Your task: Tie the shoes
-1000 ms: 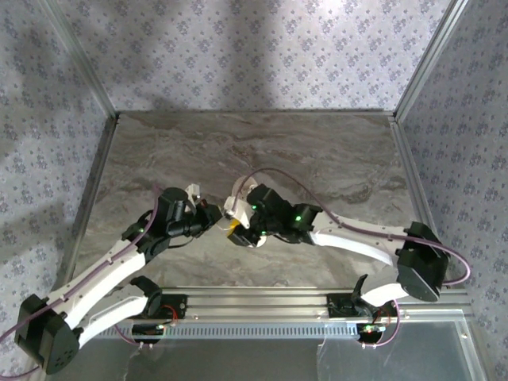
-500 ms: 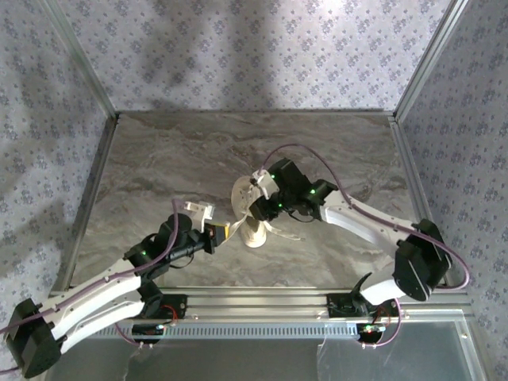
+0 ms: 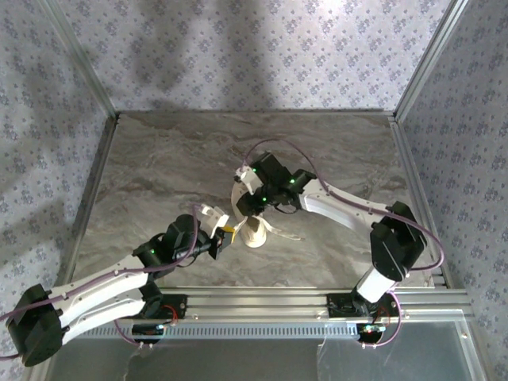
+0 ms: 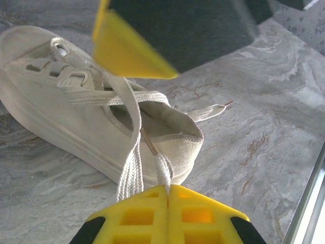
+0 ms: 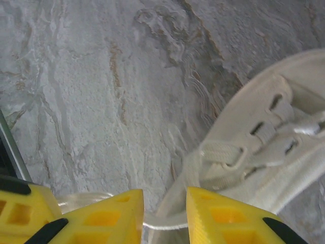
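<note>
A: Spot any shift in the overhead view?

B: Yes. A second ago, both grippers huddled at centre frame. Since then, the left gripper (image 3: 228, 236) moved down toward the front, then eased in again beside the heel. Clamped fully shut on a lace (image 4: 133, 152), pinching it near the tip at the bottom edge of the wrist view.

A: And the right gripper (image 3: 250, 205)?

B: Swung up and right half a second ago, now back left over the toe. Jaws part way apart in its own view, with a strip of lace across the gap. Not pinched.

A: Where to look for the sneaker (image 3: 254, 232)?

B: Centre of the marble table (image 3: 159, 159), heel toward the bottom of the frame, toe under the right gripper. More of it uncovered than a second ago.

A: Meaning for the tying?

B: Probably drawing one strand out to snug a first crossing. No bow or knot visible yet. Other lace end (image 4: 208, 111) lying loose on the table beside the heel opening. Judged early in the job, with looping and cinching to come.
</note>
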Controlling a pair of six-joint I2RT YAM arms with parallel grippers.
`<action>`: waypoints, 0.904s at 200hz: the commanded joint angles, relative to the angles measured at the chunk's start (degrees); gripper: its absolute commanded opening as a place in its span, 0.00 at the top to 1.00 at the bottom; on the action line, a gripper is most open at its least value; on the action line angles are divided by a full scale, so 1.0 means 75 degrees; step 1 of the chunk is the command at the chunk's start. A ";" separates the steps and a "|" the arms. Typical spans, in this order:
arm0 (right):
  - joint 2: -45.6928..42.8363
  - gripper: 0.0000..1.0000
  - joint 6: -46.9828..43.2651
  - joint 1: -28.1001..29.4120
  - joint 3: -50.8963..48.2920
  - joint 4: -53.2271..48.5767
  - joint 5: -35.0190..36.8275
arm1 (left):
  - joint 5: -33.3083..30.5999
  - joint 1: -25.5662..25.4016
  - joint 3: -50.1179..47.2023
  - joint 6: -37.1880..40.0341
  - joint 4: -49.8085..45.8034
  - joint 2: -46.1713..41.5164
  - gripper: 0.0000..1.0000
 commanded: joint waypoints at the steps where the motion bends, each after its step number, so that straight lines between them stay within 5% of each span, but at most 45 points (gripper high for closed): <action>1: 0.0501 0.71 -0.0599 0.0065 0.0410 -0.0553 0.0039 | -0.0048 -0.0034 0.0091 0.0681 0.0130 0.0022 1.00; 130: 0.1161 0.66 -0.1317 0.0299 0.0699 -0.1045 0.1306 | -0.0781 -0.0034 -0.0160 0.0708 0.0489 0.0254 1.00; 181: 0.0896 0.91 -0.1335 0.0336 0.0563 -0.0842 0.1761 | -0.0853 -0.0029 -0.0130 0.0923 0.0891 0.0565 1.00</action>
